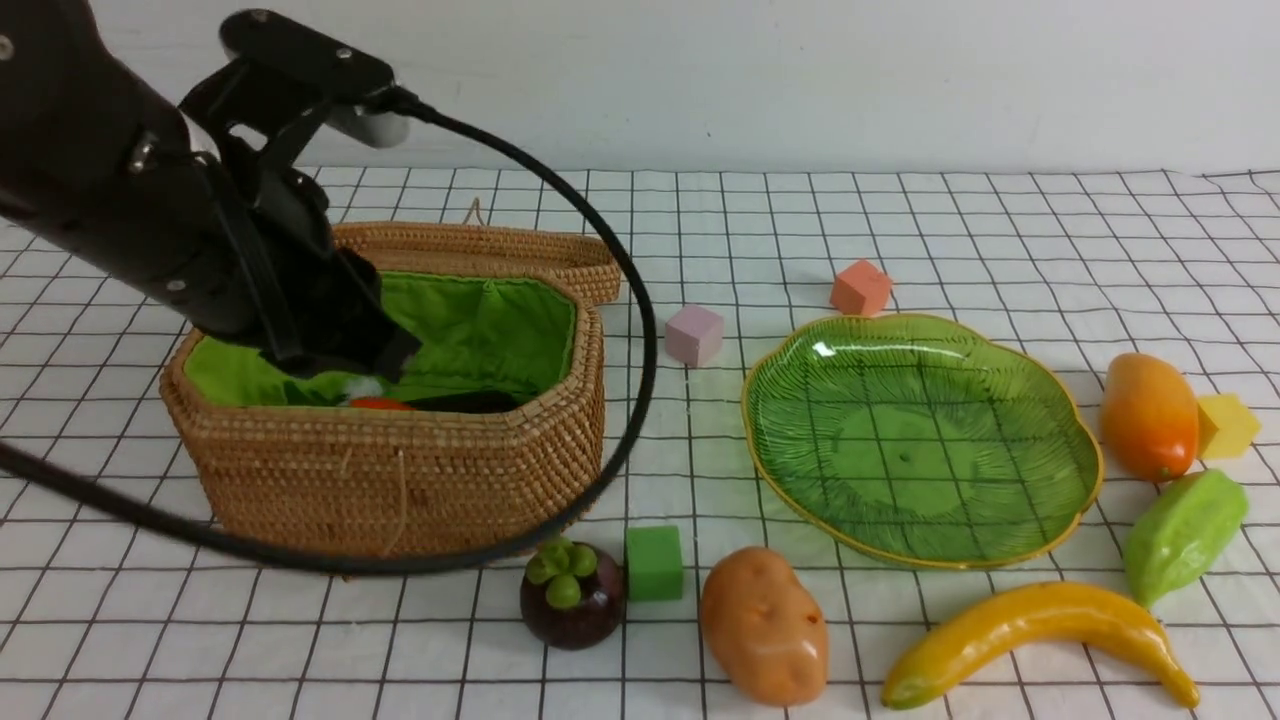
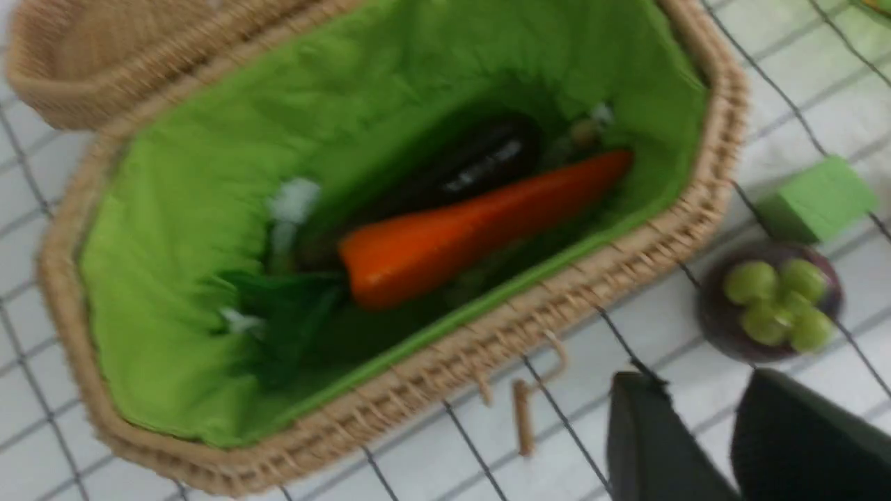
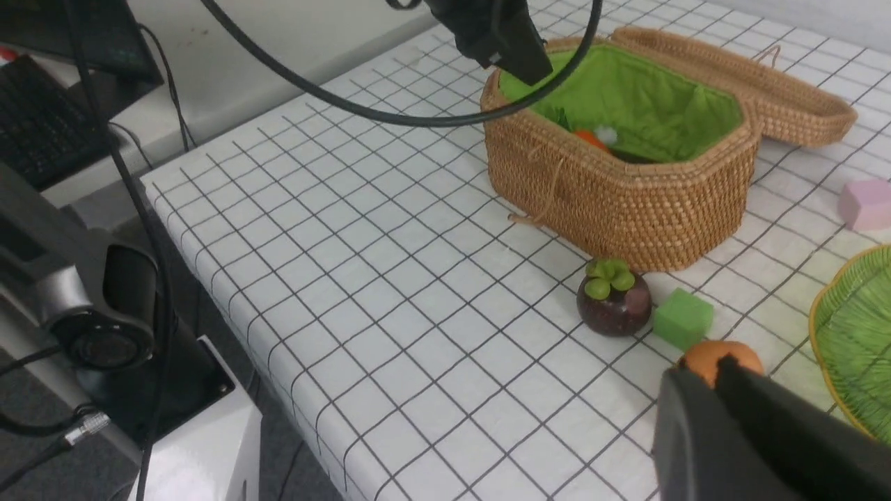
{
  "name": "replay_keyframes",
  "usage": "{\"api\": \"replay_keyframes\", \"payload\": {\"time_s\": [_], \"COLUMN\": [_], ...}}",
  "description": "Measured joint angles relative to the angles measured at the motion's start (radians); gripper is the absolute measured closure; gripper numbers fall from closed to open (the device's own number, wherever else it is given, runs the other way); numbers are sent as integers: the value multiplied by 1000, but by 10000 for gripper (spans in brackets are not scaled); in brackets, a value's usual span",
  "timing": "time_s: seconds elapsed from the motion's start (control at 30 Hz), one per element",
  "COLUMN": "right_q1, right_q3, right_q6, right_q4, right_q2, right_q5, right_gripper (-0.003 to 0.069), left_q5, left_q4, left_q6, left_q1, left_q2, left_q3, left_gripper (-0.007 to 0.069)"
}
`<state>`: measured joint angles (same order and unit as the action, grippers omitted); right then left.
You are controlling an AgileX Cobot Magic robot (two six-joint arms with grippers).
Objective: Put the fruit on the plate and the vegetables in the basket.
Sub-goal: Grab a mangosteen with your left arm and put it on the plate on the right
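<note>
The woven basket (image 1: 400, 470) stands open at the left, and an orange carrot (image 2: 473, 229) and a dark eggplant (image 2: 480, 163) lie on its green lining. My left gripper (image 2: 699, 379) hovers above the basket's front rim, open by a narrow gap and holding nothing. The green plate (image 1: 920, 440) at the right is bare. In front lie the mangosteen (image 1: 572, 600), potato (image 1: 765, 625) and banana (image 1: 1040, 625). The gourd (image 1: 1185, 530) and mango (image 1: 1148, 415) lie right of the plate. My right gripper (image 3: 703, 369) is shut and empty, on the near side of the potato (image 3: 720, 355).
Foam cubes are scattered about: green (image 1: 653, 562) beside the mangosteen, pink (image 1: 694, 334) and orange (image 1: 860, 287) behind the plate, yellow (image 1: 1225, 425) by the mango. The basket's lid (image 1: 500, 245) lies open behind it. A black cable (image 1: 640, 330) loops round the basket.
</note>
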<state>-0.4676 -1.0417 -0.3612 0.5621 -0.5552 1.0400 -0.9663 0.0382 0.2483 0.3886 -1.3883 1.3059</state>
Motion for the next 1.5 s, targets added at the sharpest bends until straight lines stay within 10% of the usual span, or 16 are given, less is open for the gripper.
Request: {"api": "replay_keyframes", "payload": {"time_s": [0.07,0.4,0.8,1.23,1.5], "right_q1": [0,0,0,0,0], "right_q3": [0,0,0,0,0], "right_q6": [1,33,52,55,55], "right_q4": [0,-1,-7,-41,-42], "right_q2": [0,0,0,0,0], "right_q5": [12,45,50,59,69], "right_gripper": [592,592,589,576,571], "left_q5": [-46,-60,-35,88,213], "left_q4": [11,-46,-66,-17,-102], "left_q6": [-6,-140,-64,54,54], "left_q1": [58,291,302,302,302], "left_q2": [7,9,10,-195,-304], "left_q3": [0,-80,-131,-131,-131], "left_gripper": [638,638,636,139,81]}}
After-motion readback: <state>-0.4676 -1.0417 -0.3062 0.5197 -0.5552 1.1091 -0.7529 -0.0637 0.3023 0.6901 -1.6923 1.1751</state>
